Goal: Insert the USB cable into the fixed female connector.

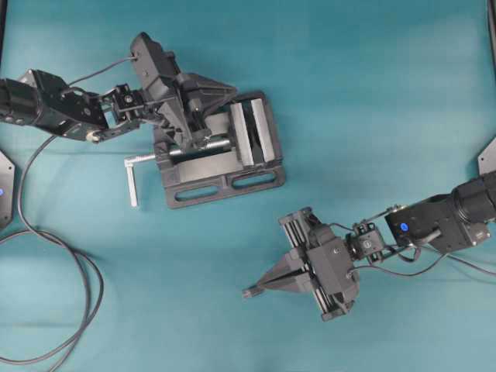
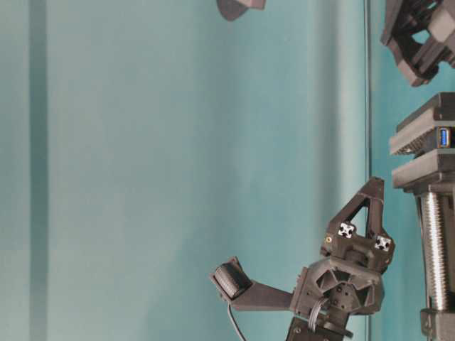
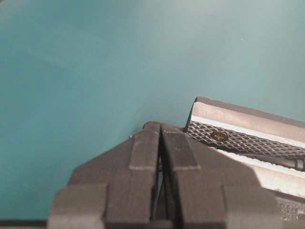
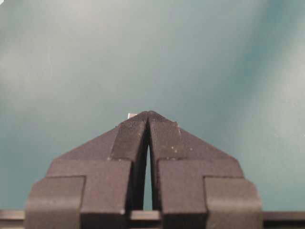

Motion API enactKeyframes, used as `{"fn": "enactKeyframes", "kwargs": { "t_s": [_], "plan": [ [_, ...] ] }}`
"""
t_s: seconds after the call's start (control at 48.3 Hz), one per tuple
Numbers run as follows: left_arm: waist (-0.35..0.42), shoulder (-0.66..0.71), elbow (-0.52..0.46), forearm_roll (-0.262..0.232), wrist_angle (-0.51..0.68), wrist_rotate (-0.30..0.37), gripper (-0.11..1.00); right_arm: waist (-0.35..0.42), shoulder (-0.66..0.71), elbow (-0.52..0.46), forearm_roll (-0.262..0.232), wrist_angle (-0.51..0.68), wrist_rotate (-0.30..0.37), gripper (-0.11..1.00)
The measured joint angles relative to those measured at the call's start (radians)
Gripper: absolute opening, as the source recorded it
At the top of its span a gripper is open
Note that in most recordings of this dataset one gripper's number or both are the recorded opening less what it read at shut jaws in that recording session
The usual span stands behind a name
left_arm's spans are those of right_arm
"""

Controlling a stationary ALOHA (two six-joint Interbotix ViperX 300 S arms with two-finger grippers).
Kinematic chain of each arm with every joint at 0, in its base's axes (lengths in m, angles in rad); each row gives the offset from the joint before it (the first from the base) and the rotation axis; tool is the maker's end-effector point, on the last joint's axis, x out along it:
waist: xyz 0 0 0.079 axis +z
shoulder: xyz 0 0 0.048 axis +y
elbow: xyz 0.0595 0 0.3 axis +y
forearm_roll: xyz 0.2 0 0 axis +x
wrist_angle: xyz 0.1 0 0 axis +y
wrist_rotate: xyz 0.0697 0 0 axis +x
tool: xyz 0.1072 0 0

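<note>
the left hand (image 1: 208,84) is clenched on nothing and hovers over the grey metal vise (image 1: 225,143), so it is the nearer arm to the fixed female connector (image 2: 444,136), a tiny blue-tongued socket pinched between the vise's cross-hatched steel faces in the table-level view. the right hand (image 1: 249,292), also clenched and empty, points away over bare teal surface (image 1: 372,85), well apart from the vise. a thin dark cable (image 1: 46,256) loops along the left edge; whether it is the usb cable is uncertain, since no plug is visible.
</note>
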Motion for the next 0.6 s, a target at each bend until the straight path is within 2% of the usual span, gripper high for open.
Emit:
{"fn": "enactKeyframes", "kwargs": {
  "t_s": [0.083, 0.124, 0.269, 0.456, 0.601],
  "plan": [
    [-0.005, -0.014, 0.005, 0.009, 0.020, 0.000, 0.07, 0.002, 0.000, 0.000, 0.002, 0.002, 0.006, 0.03],
    [-0.011, -0.029, 0.009, 0.011, 0.034, 0.000, 0.05, 0.003, 0.000, -0.002, 0.000, 0.003, 0.012, -0.01],
    [-0.023, -0.087, 0.031, 0.012, 0.074, 0.000, 0.03, 0.008, 0.000, -0.006, 0.000, 0.009, 0.037, -0.01],
    [-0.049, -0.149, 0.066, 0.018, 0.081, 0.009, 0.03, 0.009, 0.000, -0.006, 0.002, -0.017, 0.037, -0.01],
    [-0.087, -0.204, 0.103, 0.020, 0.084, 0.009, 0.09, 0.009, 0.000, -0.006, 0.000, -0.025, 0.040, -0.01]
  ]
}}
